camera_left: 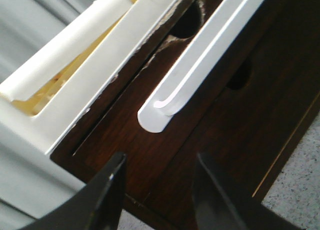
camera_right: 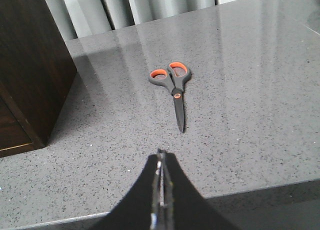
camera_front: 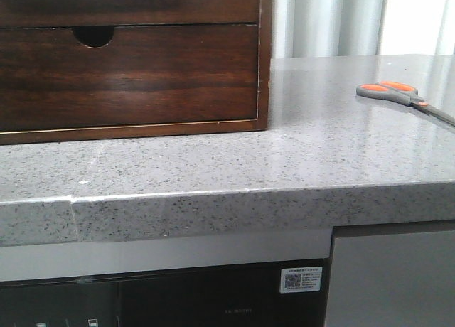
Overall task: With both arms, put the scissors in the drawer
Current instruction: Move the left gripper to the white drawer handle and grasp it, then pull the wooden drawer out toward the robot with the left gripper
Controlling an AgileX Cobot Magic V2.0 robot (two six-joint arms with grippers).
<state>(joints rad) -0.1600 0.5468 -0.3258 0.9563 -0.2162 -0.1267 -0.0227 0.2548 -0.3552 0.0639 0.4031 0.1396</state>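
Pale vertical blinds hang behind a grey speckled stone countertop (camera_front: 213, 170), whose thick front edge overhangs dark cabinet fronts below. On its left stands a dark-brown wooden chest (camera_front: 264, 57), and the drawer (camera_left: 165, 155) with the pale whitish rim (camera_left: 200, 60) sits above the one with the half-round notch (camera_front: 93, 35). The scissors (camera_right: 172, 87) lie flat and closed, well apart from the chest on the right, handles away from the robot. The left gripper (camera_left: 159, 182) hovers spread before the drawer front; it should probably hook that rim squarely and pull straight. The right gripper (camera_right: 161, 162) is pressed together, holding nothing, and would need to open before descending over the handles.
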